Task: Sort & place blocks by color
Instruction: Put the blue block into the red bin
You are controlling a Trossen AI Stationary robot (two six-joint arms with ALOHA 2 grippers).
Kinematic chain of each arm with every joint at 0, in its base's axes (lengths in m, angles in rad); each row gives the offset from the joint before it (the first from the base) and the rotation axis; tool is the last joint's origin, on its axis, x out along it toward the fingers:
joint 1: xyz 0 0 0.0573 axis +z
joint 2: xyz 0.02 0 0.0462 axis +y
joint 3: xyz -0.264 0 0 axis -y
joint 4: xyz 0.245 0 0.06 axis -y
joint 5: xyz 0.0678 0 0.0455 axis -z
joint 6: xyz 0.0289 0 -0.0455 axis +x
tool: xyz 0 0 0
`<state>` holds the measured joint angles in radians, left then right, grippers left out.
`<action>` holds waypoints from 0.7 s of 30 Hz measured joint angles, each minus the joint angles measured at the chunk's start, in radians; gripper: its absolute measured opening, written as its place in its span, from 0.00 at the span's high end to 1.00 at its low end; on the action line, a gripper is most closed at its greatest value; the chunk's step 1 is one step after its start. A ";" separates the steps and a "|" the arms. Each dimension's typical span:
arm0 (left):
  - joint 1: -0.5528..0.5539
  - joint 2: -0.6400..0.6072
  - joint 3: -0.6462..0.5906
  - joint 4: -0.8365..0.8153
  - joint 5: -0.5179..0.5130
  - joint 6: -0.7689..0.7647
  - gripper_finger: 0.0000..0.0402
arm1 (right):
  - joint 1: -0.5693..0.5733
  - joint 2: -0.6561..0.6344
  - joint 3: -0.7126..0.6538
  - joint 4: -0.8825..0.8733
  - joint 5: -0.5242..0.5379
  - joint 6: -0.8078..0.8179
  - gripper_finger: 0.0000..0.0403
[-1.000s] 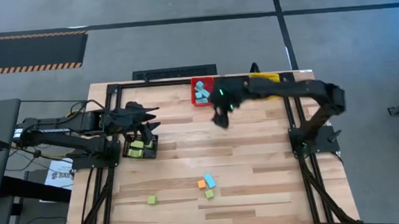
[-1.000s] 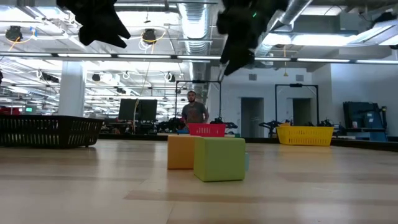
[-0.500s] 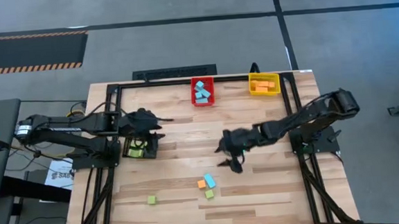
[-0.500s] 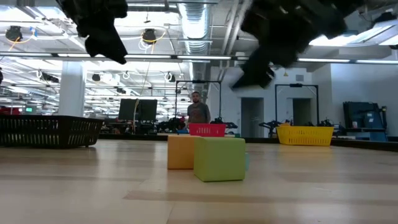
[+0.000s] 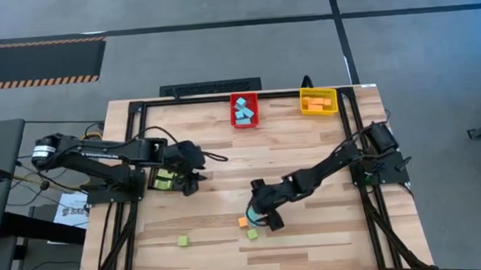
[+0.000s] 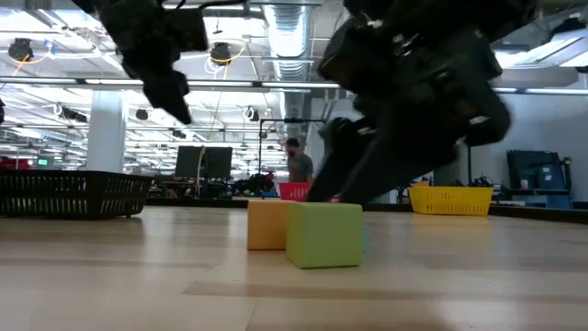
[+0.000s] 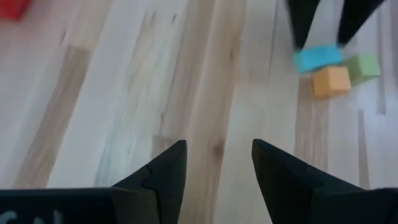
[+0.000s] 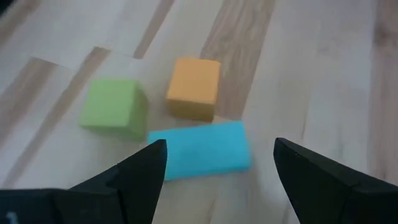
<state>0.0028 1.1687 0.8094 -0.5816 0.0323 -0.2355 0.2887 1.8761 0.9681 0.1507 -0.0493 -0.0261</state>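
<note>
Three small blocks lie close together on the table near its near edge: a light blue bar (image 8: 199, 152), an orange cube (image 8: 193, 87) and a green cube (image 8: 114, 107). In the high view they are the light blue bar (image 5: 252, 215), the orange cube (image 5: 243, 223) and the green cube (image 5: 252, 234). A second green cube (image 5: 182, 240) lies alone to the left. My right gripper (image 8: 219, 147) is open just over the light blue bar, one finger on either side, apart from it. My left gripper (image 5: 194, 176) is open above bare table beside the black bin (image 5: 166, 180).
At the far edge stand a red bin (image 5: 244, 110) with light blue blocks and a yellow bin (image 5: 318, 102) with orange blocks. The black bin at the left holds green blocks. Bare wood lies between the two grippers. A person stands in the room far behind the table (image 6: 299, 165).
My right gripper has swung from in front of the red bin at the far edge toward the near edge and come down low over the three-block cluster. My left gripper has drifted a little right and toward the near edge, to beside the black bin. No block has moved.
</note>
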 joint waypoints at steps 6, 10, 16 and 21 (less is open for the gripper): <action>-0.011 0.012 0.000 -0.009 0.015 0.017 0.58 | 0.006 0.028 0.038 -0.010 0.026 -0.008 0.22; -0.015 0.016 0.000 -0.001 0.015 0.032 0.58 | 0.008 0.023 0.039 -0.034 -0.005 -0.009 0.22; -0.015 0.016 0.000 0.003 0.008 0.034 0.58 | 0.022 0.028 0.039 -0.027 -0.029 -0.052 0.22; -0.015 0.016 0.000 0.011 0.008 0.034 0.58 | 0.026 0.054 0.038 -0.011 -0.026 -0.114 0.22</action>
<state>-0.0124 1.1851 0.8093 -0.5701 0.0399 -0.2020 0.3144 1.9299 1.0060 0.1397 -0.0751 -0.1402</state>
